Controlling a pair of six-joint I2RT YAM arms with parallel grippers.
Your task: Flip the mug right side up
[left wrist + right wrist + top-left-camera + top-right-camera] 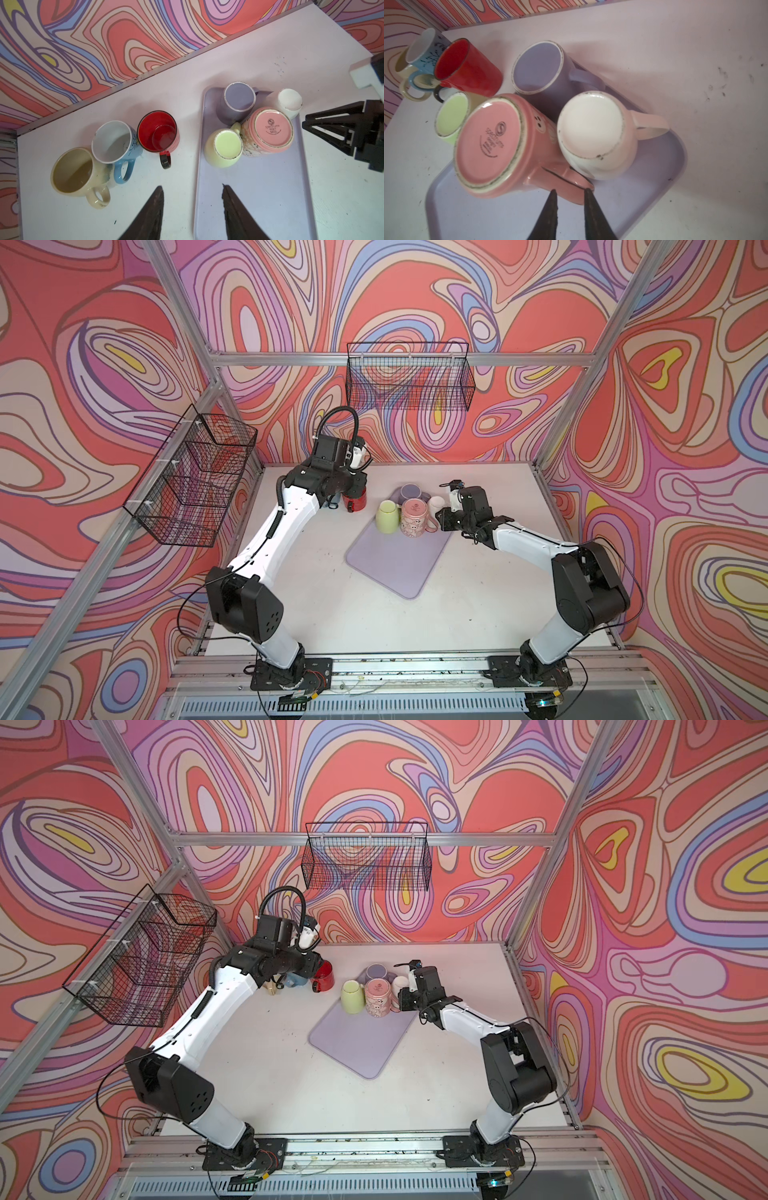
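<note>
The pink ceramic mug point(415, 519) stands upside down, base up, at the 12 o'clock end of the lilac rectangular tray point(399, 568) in both top views. The right gripper point(571, 190) has narrow jaws flanking the mug's handle point(562, 180), at its 3 o'clock; whether they pinch it I cannot tell. The left gripper point(192, 187) hovers over the white surface point(478, 593), jaws moderately wide and empty.

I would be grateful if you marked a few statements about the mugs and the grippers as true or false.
1. The pink mug stands upside down on the tray. True.
2. The red mug is upside down. False: it stands upright, off the tray.
3. The left gripper holds a mug. False: it is open and empty.
4. The right gripper is at the pink mug's handle. True.
5. Four mugs stand on the tray. True.
</note>
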